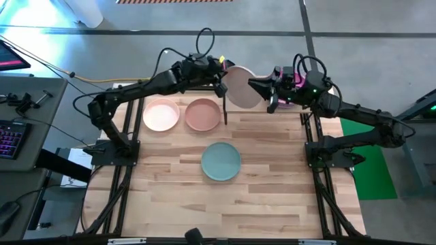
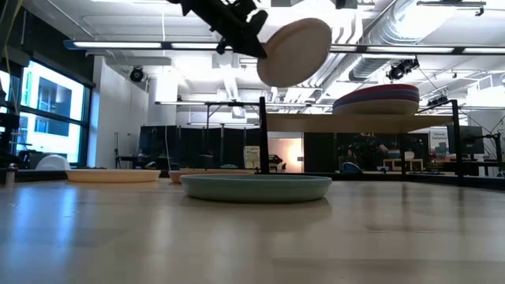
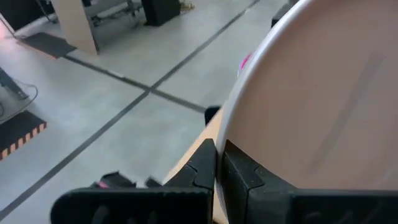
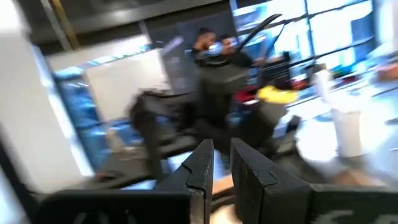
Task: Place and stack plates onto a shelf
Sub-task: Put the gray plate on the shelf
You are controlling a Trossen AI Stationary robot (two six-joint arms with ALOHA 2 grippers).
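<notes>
Left end effector point(image 1: 221, 87) clamps the cream plate point(image 1: 242, 86) by its rim, upper centre of the high view, above the shelf point(image 1: 262, 109); the right end effector point(image 1: 271, 102) waits beside, nearly closed, empty. Low view: tilted plate could slip and strike the stack point(image 2: 377, 99). Wrist views: no readable writing.

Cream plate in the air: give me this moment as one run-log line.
left gripper: shut on cream plate, over shelf | right gripper: beside it, nothing held | table: three plates left

Three plates point(image 1: 221, 162) on table, one plate point(image 1: 240, 86) aloft, one shelf point(image 2: 355, 123)
</notes>
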